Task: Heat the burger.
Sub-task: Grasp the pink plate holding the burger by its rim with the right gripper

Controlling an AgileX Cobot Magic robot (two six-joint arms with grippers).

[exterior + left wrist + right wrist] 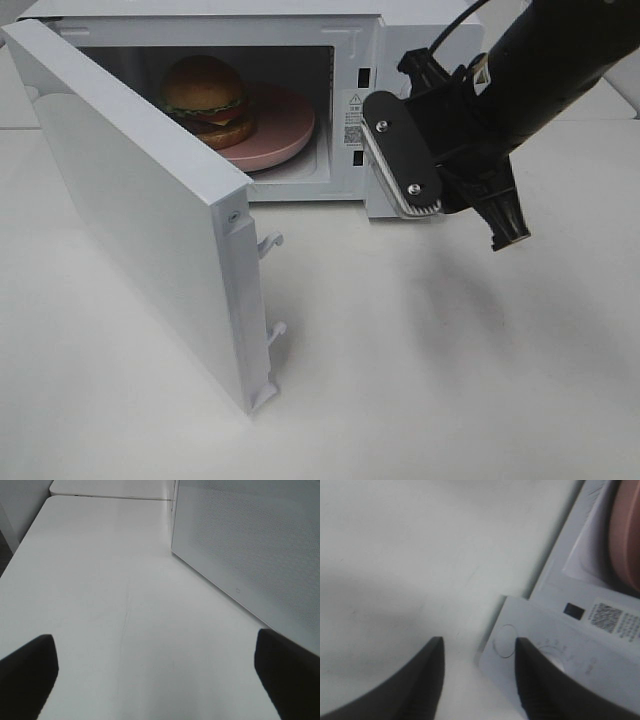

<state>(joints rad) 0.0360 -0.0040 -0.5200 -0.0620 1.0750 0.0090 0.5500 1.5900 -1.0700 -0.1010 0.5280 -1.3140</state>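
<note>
White laminate covers the table (450,380), and the white microwave door (130,200) is seen swung wide open at the left of the high view. The left gripper (157,672) is not caught by that camera. It is shown only in its own wrist view, where two dark fingertips (30,672) are spread far apart above bare table with nothing between them, and the door's perforated face is seen just beside them.

Further right, inside the open microwave (350,20), the burger (207,100) is seen resting on a pink plate (285,130), toward the plate's left side, with its glossy bun uppermost and lettuce showing beneath. The burger itself is missed by both wrist cameras. Only an edge of the plate is picked up, blurred, in the right wrist view.

At the right, the right gripper (455,200) is held in front of the microwave's control panel (580,655), which is largely hidden behind it in the high view. In the right wrist view the panel's corner, a faint round outline and a printed code label (607,617) are revealed. There the jaws are seen partly parted, with nothing gripped and one finger (530,680) overlapping the panel's corner. Whether the panel is touched cannot be told.
</note>
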